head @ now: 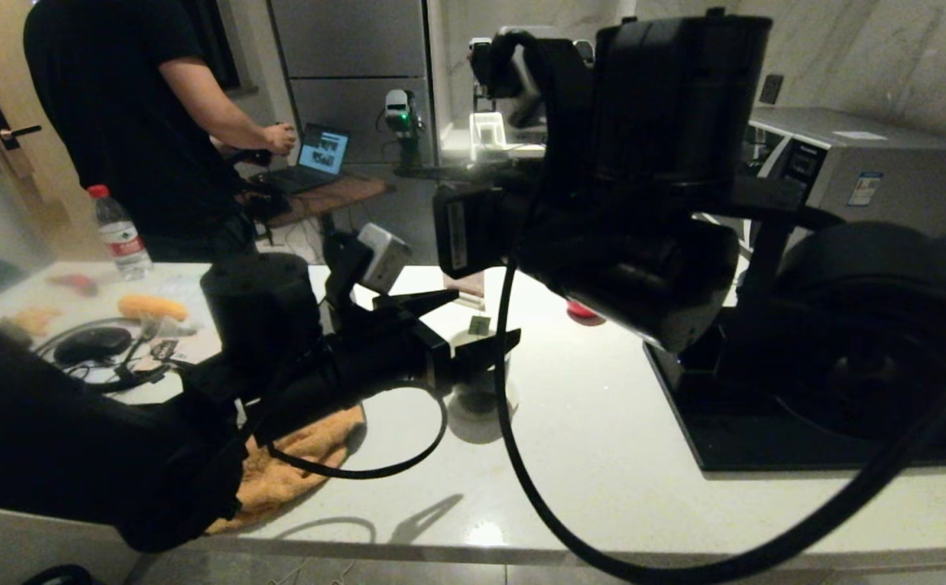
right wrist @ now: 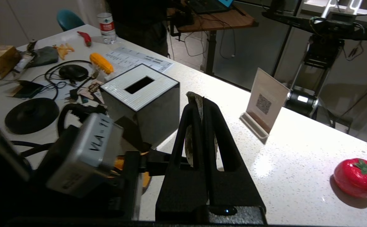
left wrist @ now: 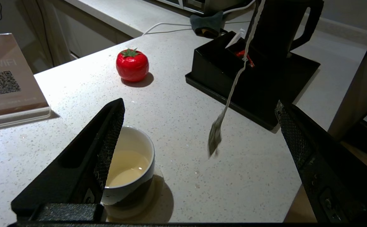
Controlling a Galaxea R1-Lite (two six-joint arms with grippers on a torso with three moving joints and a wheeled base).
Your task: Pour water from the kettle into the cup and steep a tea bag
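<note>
The cup [left wrist: 130,157], black outside and white inside, stands on the counter holding pale yellowish water [left wrist: 126,168]. My left gripper [left wrist: 199,105] is open low over the counter; one finger [left wrist: 107,142] is right beside the cup and covers part of it. The tea bag's tag hangs on its string in the air between the left fingers, beside the cup and not in it. My right gripper [right wrist: 199,97] is higher up, shut on the tea bag itself. The black kettle [left wrist: 278,28] stands on a black tray [left wrist: 221,63] behind.
A red tomato-shaped object [left wrist: 132,64] and a QR-code sign [left wrist: 7,78] stand on the counter beyond the cup. A grey tissue box [right wrist: 141,107] is close to the left arm. An orange cloth [head: 302,463] lies near the front edge. A person [head: 140,122] stands at the back left.
</note>
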